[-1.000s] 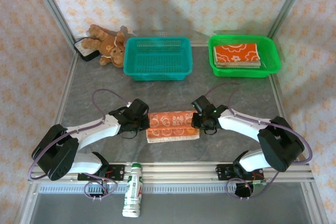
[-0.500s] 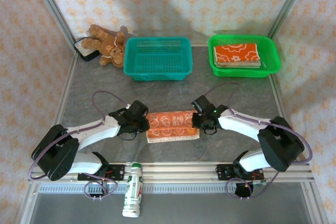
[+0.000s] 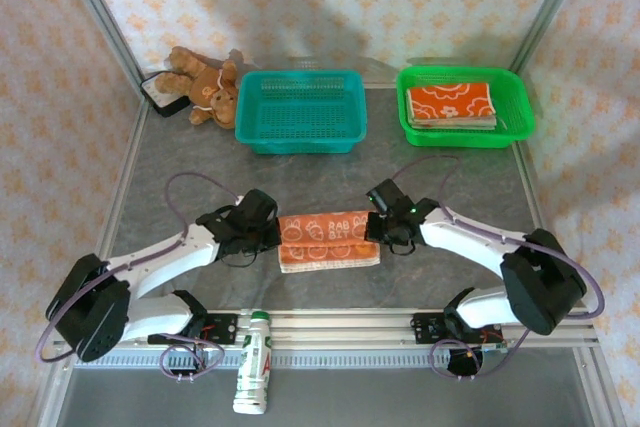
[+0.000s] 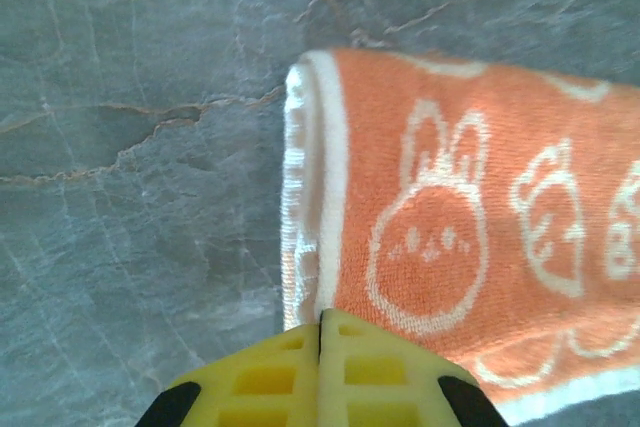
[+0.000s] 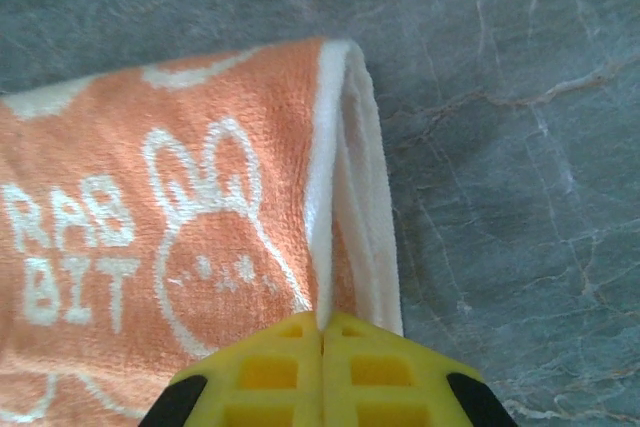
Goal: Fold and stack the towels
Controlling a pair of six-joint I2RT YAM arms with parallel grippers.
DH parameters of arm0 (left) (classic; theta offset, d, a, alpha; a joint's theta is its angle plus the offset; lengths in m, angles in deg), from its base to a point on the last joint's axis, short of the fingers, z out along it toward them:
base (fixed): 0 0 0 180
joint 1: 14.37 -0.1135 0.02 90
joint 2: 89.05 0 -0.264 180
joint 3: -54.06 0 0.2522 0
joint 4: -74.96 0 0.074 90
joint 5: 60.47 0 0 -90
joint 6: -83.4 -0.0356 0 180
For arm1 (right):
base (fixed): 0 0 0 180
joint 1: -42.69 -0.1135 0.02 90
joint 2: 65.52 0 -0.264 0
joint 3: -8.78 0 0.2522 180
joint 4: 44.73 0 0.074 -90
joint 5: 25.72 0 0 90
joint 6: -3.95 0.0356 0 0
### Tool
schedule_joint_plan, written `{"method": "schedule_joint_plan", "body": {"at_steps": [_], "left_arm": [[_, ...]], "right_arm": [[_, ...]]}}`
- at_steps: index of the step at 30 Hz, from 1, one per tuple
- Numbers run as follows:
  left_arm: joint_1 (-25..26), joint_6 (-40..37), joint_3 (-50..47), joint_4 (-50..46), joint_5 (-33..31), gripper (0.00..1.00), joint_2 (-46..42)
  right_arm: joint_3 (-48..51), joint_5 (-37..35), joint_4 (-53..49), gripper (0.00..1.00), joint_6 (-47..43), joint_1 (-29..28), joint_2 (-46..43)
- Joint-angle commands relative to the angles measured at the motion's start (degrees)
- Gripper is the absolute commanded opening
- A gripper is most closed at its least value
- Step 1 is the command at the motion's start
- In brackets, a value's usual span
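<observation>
1. Orange towel (image 3: 328, 241): soft terry with white rabbit prints and a white hem, folded into a long strip, lying near the near edge of the grey veined table (image 3: 190, 162).
2. Left gripper (image 4: 320, 319): yellow gridded fingers pressed together, pinching the towel's left end.
3. Right gripper (image 5: 320, 321): fingers pressed together, pinching its right end.

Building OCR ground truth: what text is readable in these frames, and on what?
"RAB BIT": white letters on the orange towel, next to a rabbit print.
Label on the bottle: too small to read.
No other readable text.
</observation>
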Motion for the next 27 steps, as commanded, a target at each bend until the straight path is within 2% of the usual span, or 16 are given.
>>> {"method": "schedule_joint_plan", "body": {"at_steps": [1, 14, 22, 27], "left_arm": [[0.24, 2.33, 1.73, -5.68, -0.30, 0.00, -2.81], [4.45, 10.67, -0.43, -8.81, 0.48, 0.00, -12.65], [9.39, 14.50, -7.05, -3.05, -0.51, 0.00, -10.05], [9.94, 14.77, -9.91, 0.77, -0.65, 0.00, -6.54]], "right_arm": [[-2.25, -1.70, -4.58, 0.00, -0.78, 0.42, -2.97], [-2.11, 0.24, -11.58, 0.00, -0.52, 0.38, -10.91], [3.25, 2.48, -8.20, 0.00, 1.22, 0.25, -11.41], [7.15, 3.32, -4.85, 0.00, 3.21, -0.81, -10.57]]}}
